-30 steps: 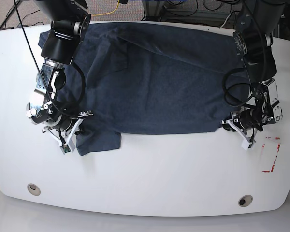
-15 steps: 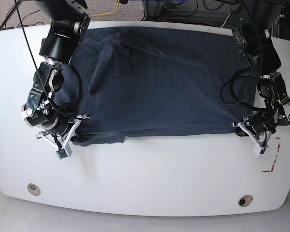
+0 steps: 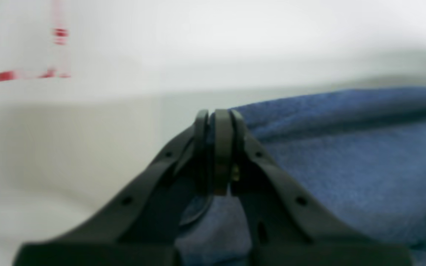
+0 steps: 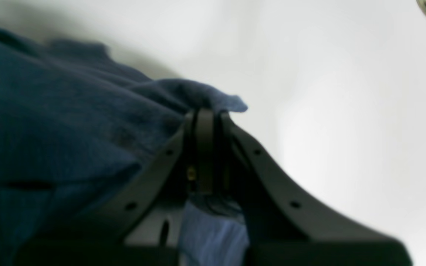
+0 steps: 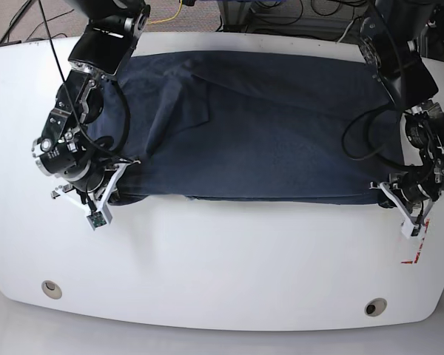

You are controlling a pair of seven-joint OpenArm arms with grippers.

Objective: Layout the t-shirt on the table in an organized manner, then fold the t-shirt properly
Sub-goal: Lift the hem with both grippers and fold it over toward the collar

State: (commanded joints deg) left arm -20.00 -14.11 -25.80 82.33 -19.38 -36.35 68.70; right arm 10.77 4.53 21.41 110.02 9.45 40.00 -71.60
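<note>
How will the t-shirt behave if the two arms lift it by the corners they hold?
The t-shirt is probably floppy: it lies flat with soft creases, so its middle would likely sag. It seems light, since the left end effector and right end effector each hold it by a thin pinch. Its knit looks matte, so slipping seems unlikely.

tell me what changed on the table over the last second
Both hands, left hand and right hand, spread outward, stretching the t-shirt wider and straightening its near edge; the flap that hung below at the right hand's end is gone. Both stayed clamped on the near corners; the table is unchanged.
</note>
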